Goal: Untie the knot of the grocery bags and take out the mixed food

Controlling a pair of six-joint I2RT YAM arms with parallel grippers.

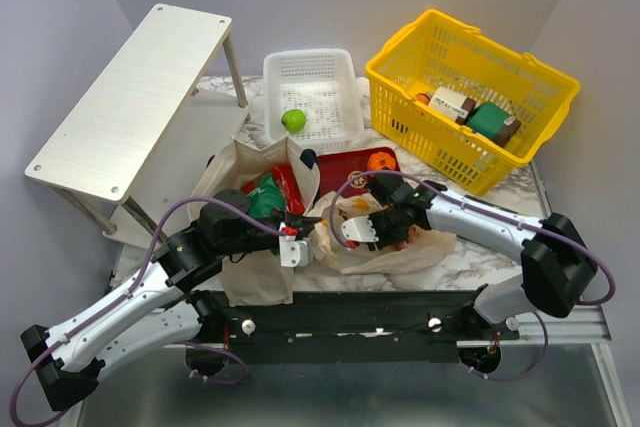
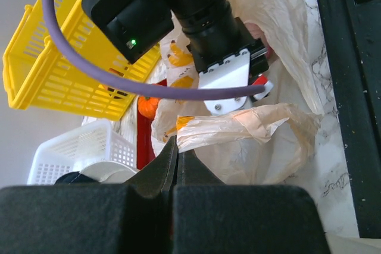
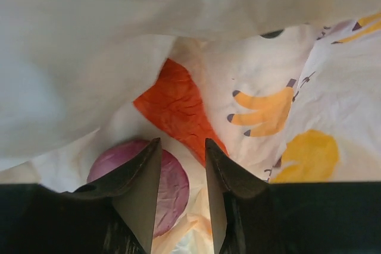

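Plastic bag (image 2: 238,129) pinched by L gripper (image 2: 177,144); R gripper (image 3: 182,143) jaws apart over purple onion (image 3: 174,185).

Marble table (image 1: 472,265), yellow basket (image 1: 415,135) (far right), tote (image 1: 255,272)

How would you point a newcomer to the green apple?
Find the big yellow basket at the back right; directly left of it stands a white slotted basket. The green apple lies alone inside it, the only round, bright green thing on the table.
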